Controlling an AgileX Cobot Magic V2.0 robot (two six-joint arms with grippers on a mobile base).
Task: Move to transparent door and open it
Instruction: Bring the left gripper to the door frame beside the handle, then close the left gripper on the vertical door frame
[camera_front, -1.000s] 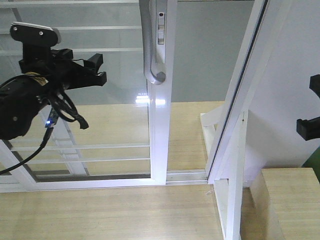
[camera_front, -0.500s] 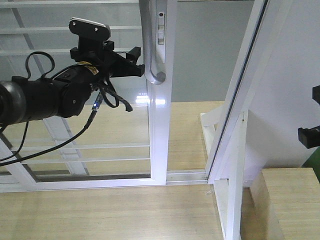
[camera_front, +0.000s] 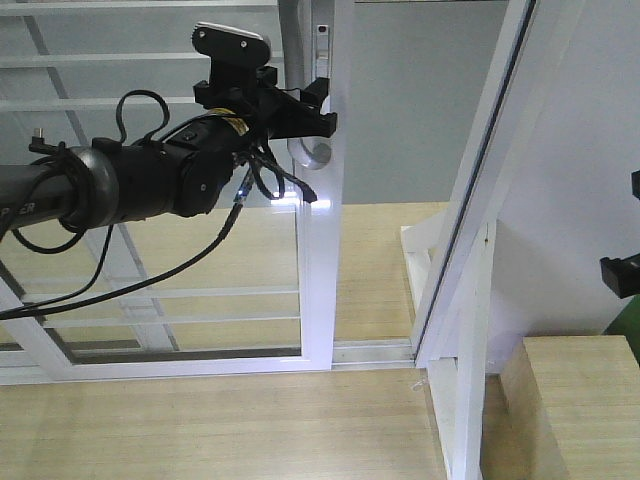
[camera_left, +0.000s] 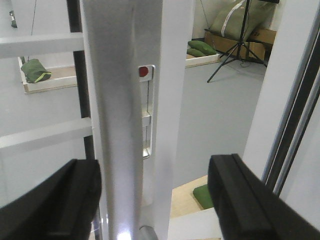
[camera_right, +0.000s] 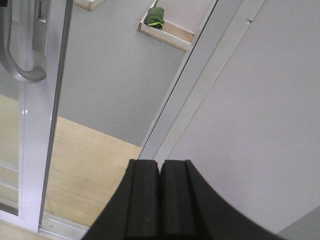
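Your left hand (camera_front: 322, 105) is spread wide and holds nothing, its fingers (camera_left: 240, 200) standing either side of the pull handle (camera_front: 312, 152) on the transparent door (camera_front: 320, 260), so the approach looks done. That door stands at the left of the front view, with a gap between it and the white post (camera_front: 470, 250); gripping and sliding it remain. Your right hand (camera_right: 160, 172) is pressed shut and empty, well off to the right.
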